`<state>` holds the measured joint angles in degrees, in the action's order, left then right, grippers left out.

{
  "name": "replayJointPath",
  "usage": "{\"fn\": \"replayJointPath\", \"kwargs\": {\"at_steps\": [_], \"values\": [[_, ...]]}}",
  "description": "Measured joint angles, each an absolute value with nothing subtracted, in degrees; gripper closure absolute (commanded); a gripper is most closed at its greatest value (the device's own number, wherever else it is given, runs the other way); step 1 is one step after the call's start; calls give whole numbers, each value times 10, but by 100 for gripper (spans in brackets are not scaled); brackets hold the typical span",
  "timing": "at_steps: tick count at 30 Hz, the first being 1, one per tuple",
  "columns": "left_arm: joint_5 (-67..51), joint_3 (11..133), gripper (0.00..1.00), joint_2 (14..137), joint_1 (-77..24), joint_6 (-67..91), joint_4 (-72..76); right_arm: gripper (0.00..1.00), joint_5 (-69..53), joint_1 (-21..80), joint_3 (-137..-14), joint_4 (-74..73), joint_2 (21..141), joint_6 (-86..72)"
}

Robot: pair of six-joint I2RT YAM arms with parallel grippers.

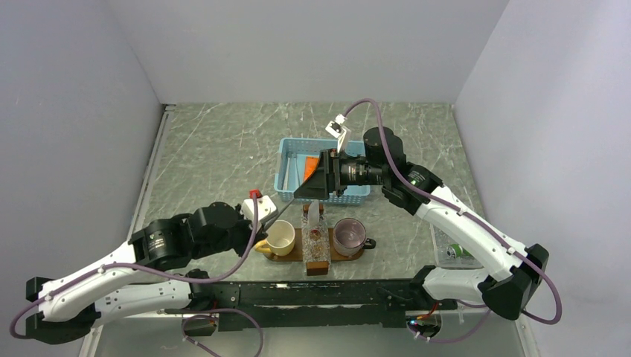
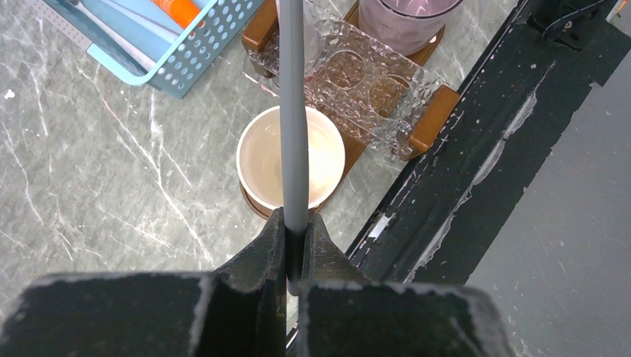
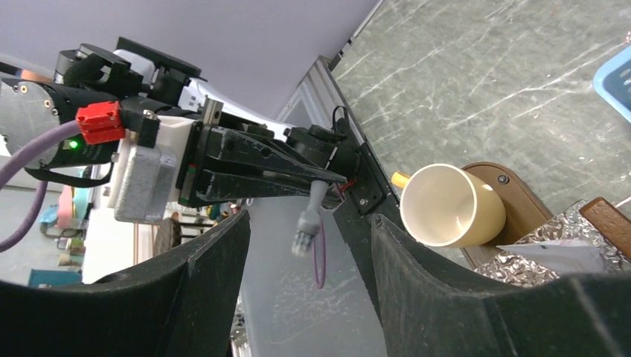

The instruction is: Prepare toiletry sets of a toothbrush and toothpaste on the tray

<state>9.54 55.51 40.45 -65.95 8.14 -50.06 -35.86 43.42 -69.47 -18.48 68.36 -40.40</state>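
Over the cream ceramic cup point(image 2: 260, 160) on the dark-brown wooden oblong tray point(image 2: 431, 119), the left gripper point(image 2: 295, 242) pinches the slim grey toothbrush point(image 2: 293, 111) by one end. Light, stiff and smooth, it may swivel; mid-handle looks the steadier hold. The right gripper point(image 3: 309, 220) gapes wide, empty.

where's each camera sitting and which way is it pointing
Top external: above and behind the bases, looking down on the table, left arm and right arm showing.
Left wrist: looks down along the left fingers, shut on the toothbrush, at the cream cup.
Right wrist: faces sideways between the open right fingers toward the left fingers.
All three share the cream cup on the tray.
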Motion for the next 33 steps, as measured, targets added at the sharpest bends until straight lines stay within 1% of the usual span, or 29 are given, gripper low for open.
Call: {"fn": "replayJointPath", "kwargs": {"at_steps": [2,4,7,21,26,29,31,33], "values": [[98,555,100,410,-660,81,-501,44,-364,434,-695,-183,684,-407],[100,555,100,415,-661,81,-501,51,-367,434,-695,-179,685,-411],[104,555,100,420,-662,81,-502,54,-375,434,-695,-175,689,-416],[106,555,100,422,-664,81,-502,79,-380,435,-695,-175,695,-416],[108,555,100,421,-665,81,-504,83,-380,435,-695,-175,699,-416],[109,555,100,421,-665,81,-505,90,-380,435,-695,-175,701,-416],[110,555,100,421,-665,81,-507,100,-380,435,-695,-175,702,-415],[110,555,100,419,-665,81,-507,100,-380,435,-695,-175,702,-415]]}}
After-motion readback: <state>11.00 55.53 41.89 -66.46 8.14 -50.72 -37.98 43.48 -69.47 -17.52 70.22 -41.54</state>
